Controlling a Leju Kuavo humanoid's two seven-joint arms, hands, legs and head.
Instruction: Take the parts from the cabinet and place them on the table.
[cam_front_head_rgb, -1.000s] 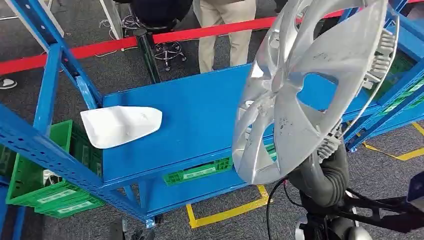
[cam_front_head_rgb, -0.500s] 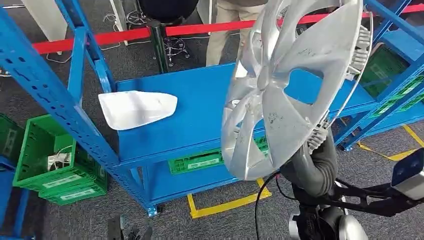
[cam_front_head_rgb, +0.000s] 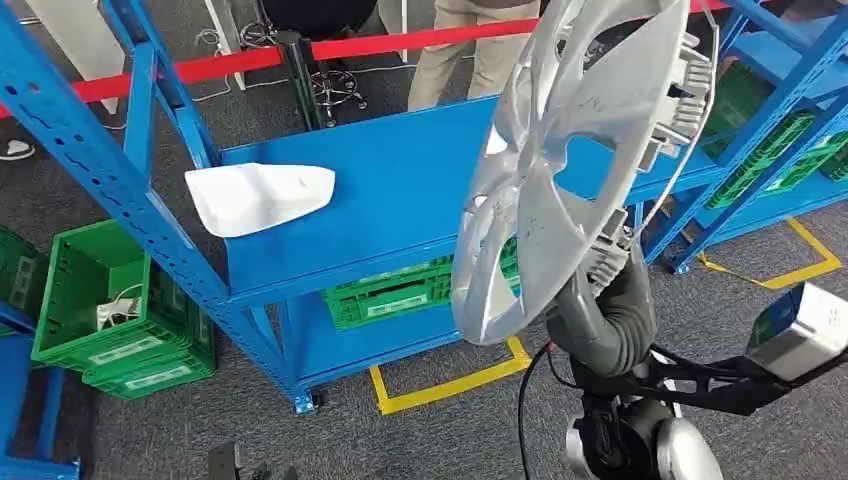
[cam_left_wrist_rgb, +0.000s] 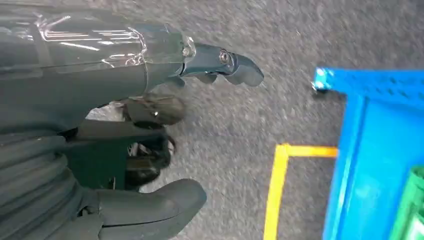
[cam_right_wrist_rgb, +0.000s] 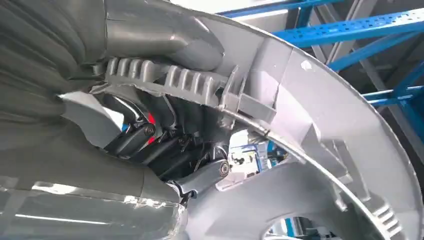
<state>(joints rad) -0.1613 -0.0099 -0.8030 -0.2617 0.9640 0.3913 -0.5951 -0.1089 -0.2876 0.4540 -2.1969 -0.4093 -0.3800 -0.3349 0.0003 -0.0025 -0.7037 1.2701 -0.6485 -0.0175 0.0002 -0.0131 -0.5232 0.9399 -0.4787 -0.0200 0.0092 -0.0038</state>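
The right robot hand (cam_right_wrist_rgb: 165, 145) is gripping the round silver plastic wheel cover (cam_front_head_rgb: 570, 170) by its lower rim, holding it upright on edge above itself, with the flat blue tabletop (cam_front_head_rgb: 400, 200) lying just beyond, while the left robot hand (cam_left_wrist_rgb: 150, 115) is hanging open.

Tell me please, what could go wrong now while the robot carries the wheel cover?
The right hand grips the silver wheel cover at its rim only, so it might slip or swing. The cover hides much of the blue shelf in the head view, so it could bump the white part when set down.
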